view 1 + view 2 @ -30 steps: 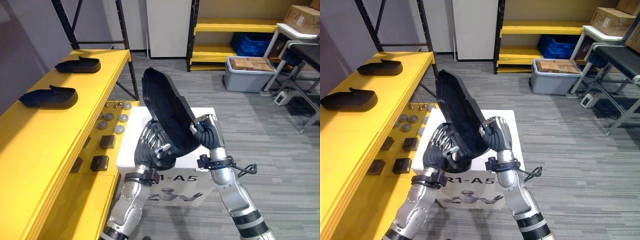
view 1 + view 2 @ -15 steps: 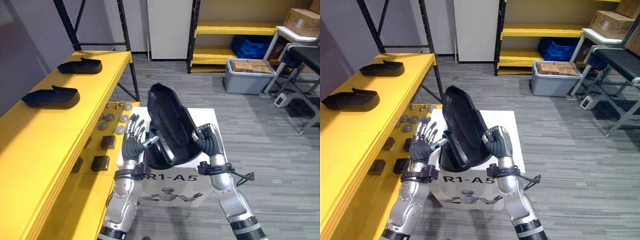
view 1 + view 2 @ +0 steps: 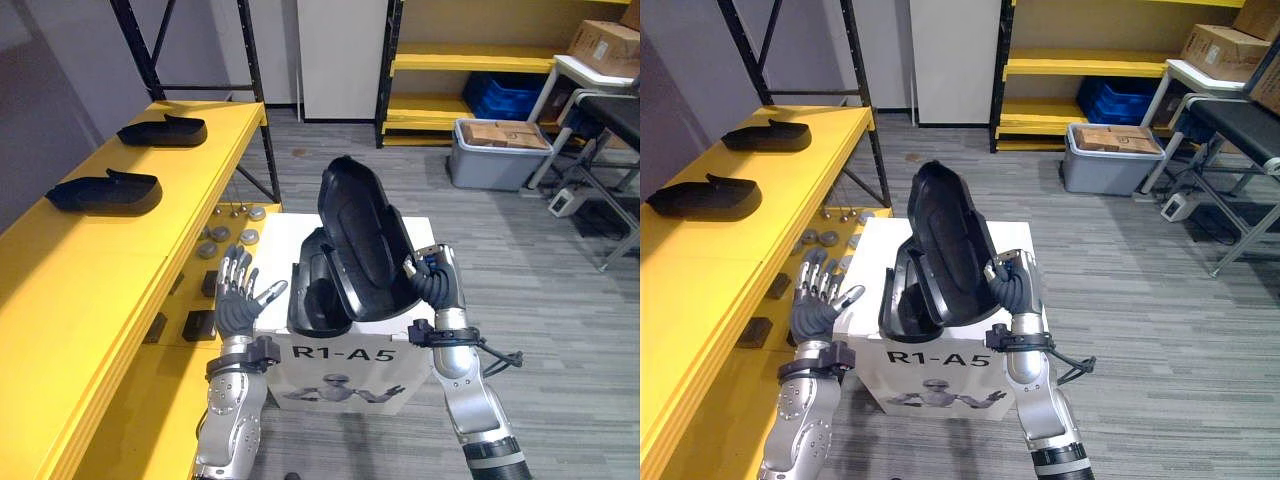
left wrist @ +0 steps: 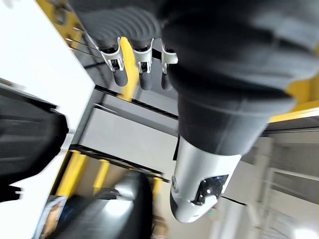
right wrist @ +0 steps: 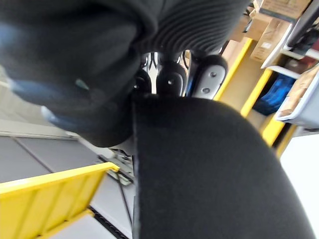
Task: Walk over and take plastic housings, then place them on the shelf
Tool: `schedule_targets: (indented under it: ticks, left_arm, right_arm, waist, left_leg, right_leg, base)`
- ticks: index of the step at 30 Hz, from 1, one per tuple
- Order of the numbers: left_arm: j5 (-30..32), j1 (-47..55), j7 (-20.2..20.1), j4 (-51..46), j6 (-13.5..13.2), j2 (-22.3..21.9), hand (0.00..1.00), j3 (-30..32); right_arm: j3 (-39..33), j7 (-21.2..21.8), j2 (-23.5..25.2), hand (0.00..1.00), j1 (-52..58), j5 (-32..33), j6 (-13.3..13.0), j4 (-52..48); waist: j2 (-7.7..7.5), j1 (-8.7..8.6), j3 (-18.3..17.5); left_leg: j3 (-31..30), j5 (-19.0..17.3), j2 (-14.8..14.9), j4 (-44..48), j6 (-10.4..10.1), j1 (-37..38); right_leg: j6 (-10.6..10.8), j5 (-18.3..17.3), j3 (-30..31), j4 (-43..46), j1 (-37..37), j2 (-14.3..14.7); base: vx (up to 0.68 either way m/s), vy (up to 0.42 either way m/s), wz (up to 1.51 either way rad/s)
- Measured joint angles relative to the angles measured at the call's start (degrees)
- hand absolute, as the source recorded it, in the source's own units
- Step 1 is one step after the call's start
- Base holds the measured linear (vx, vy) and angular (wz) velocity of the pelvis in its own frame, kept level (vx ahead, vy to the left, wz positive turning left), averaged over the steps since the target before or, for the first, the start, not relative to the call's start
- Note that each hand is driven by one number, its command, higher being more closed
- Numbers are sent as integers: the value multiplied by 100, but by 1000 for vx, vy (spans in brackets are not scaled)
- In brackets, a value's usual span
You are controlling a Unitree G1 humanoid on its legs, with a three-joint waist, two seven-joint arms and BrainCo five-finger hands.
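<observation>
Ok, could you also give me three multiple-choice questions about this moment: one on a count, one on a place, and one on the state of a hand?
1. How many black housings lie on the yellow shelf?
A one; B two; C four.
2. The lifted housing in the right hand hangs over:
A the white box; B a sink; C a red cart.
3. The left hand is:
A shut on a housing; B open and empty; C flat on the shelf.

Answers:
1 B: two dark shells sit on its top board.
2 A: the box top is right below it.
3 B: its fingers are spread in the air beside the box.
</observation>
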Motion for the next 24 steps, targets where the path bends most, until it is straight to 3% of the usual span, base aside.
schedule_targets:
  ticks: [10, 22, 23, 24]
  left_arm:
    - [-3, -148, -250, 463, 251, 71, 0, -781]
    - [-352, -626, -28, 514, 261, 310, 0, -878]
    - [-381, -627, -10, 513, 261, 310, 100, -866]
    - [-445, -629, 11, 512, 261, 310, 100, -836]
  right_arm:
    - [891, 273, -2, 100, -9, 377, -213, -326]
    - [1221, 288, -106, 100, -13, 632, -214, 7]
    - [1223, 304, -120, 100, -5, 655, -215, 72]
    - [1234, 345, -135, 100, 23, 676, -215, 231]
  waist:
    - [-46, 3, -27]
    - [-53, -59, -57]
    - [-52, -59, -59]
    - [-51, -56, -72]
  left_leg:
    - [50, -4, 30, -1, -5, -2]
    - [179, 1, 45, 2, -7, -34]
    - [177, 2, 45, 2, -7, -33]
    - [173, 4, 44, 2, -6, -32]
  right_leg:
    - [-1, 27, 50, -18, -39, 25]
    - [0, 185, 156, -192, -46, 46]
    - [0, 185, 153, -192, -45, 46]
    - [0, 185, 150, -192, -42, 46]
  base:
    - [0, 0, -2]
    - [-4, 4, -6]
    - [0, 0, 0]
    - [0, 0, 0]
